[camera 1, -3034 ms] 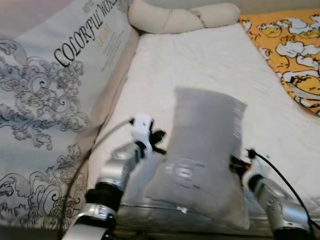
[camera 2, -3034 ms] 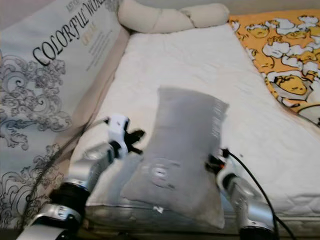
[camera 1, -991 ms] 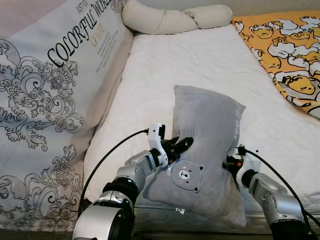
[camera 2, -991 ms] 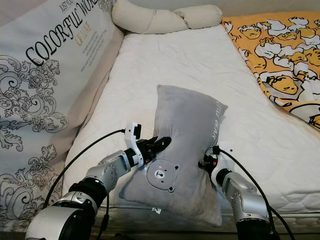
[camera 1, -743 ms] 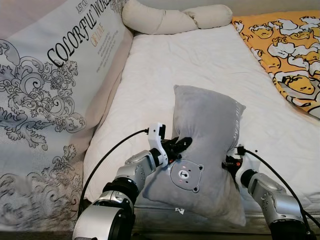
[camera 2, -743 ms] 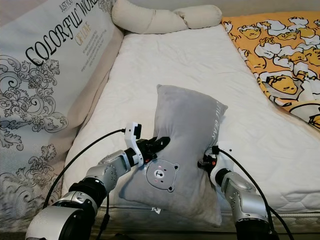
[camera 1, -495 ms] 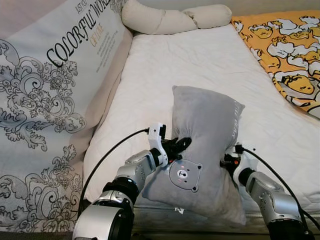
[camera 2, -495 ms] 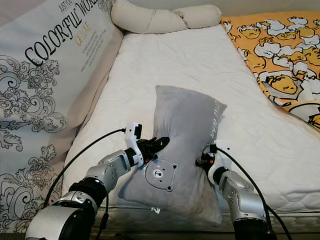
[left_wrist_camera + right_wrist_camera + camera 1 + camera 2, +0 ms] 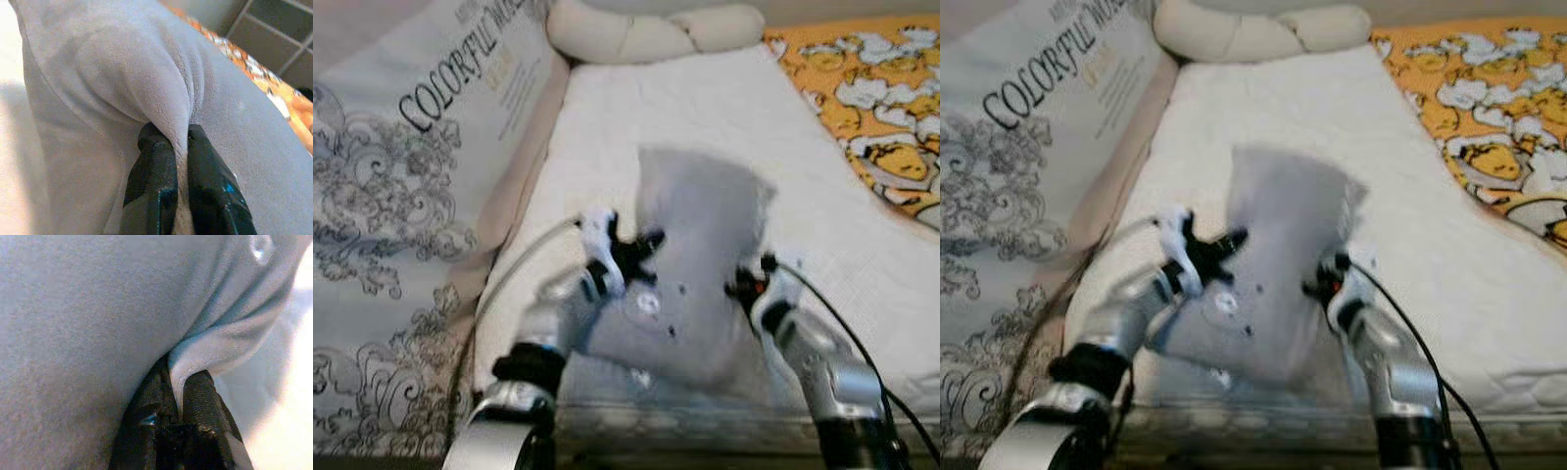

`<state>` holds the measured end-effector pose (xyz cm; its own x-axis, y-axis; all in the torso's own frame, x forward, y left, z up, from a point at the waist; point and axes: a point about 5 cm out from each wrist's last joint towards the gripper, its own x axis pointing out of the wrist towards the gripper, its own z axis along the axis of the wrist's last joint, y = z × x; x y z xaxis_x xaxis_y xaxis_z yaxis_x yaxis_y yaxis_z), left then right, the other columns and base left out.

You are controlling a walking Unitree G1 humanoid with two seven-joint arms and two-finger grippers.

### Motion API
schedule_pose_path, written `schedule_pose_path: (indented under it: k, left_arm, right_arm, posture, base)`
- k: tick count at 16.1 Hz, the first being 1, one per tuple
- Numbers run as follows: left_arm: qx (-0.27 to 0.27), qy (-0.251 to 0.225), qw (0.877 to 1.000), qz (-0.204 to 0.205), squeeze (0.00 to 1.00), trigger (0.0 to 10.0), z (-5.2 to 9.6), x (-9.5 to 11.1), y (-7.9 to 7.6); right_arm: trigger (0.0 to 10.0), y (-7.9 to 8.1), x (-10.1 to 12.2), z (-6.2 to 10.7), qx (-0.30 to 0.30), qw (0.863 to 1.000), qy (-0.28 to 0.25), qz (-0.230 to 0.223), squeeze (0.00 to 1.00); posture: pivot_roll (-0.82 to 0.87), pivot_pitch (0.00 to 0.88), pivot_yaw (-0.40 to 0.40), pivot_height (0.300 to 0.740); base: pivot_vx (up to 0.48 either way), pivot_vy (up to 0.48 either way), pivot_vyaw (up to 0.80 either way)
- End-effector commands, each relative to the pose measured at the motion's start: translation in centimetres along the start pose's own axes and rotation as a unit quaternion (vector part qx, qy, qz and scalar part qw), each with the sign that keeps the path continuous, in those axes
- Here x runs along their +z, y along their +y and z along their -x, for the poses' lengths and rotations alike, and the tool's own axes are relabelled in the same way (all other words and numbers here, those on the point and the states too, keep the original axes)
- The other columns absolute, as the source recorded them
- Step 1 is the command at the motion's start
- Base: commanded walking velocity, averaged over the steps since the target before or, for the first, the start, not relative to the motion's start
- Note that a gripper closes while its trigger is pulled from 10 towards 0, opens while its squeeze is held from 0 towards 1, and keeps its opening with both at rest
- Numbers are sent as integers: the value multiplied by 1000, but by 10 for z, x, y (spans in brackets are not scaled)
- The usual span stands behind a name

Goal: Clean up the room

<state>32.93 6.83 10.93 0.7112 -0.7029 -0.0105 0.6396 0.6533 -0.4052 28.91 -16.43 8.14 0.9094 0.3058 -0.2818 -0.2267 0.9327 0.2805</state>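
A soft grey rectangular plush pillow with a small printed face on its front is held up roughly flat over the near edge of a white quilted mattress, close to the near left corner. The left gripper is clenched on a fold of the pillow's fabric along its left side, the fold squeezed between the two black fingers. The right gripper is clenched on a pale seam edge on the pillow's right side. The head views are blurred. At the far edge of the mattress lies a long cream bolster cushion. Along the left edge leans a large pale panel printed with grey scrolls and lettering. An orange blanket with white and yellow cartoon figures covers the right edge. Judging from this, the pillow is picked up but not yet put in place; it probably belongs at the far edge beside the bolster, so the carrying and setting down are left.
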Motion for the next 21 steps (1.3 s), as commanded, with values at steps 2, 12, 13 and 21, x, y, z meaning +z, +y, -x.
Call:
schedule_pose_path:
  k: [2, 12, 13, 21]
  left_arm:
    - [4, -24, 999, -42, 0, 0, 8, 19, -7]
    - [154, -9, 955, -253, 0, 10000, 36, 35, 0]
    - [155, -7, 954, -255, 0, 10000, 36, 35, 0]
    - [174, -2, 949, -261, 0, 10000, 41, 32, -1]
  right_arm:
    - [0, 25, 26, -5, 39, 997, -64, 5, 0]
    - [10000, 32, 25, 3, -26, 995, -100, 11, 0]
    - [10000, 32, 25, 3, -26, 995, -100, 14, 0]
    - [10000, 34, 27, 3, -22, 994, -103, 42, 0]
  posture:
    - [-91, 0, 152, 740]
    - [-59, 0, 129, 740]
    - [-57, 0, 128, 740]
    - [-37, 0, 98, 740]
  base:
    - [0, 0, 0]
    - [0, 0, 0]
    - [0, 270, 0]
    - [0, 305, 0]
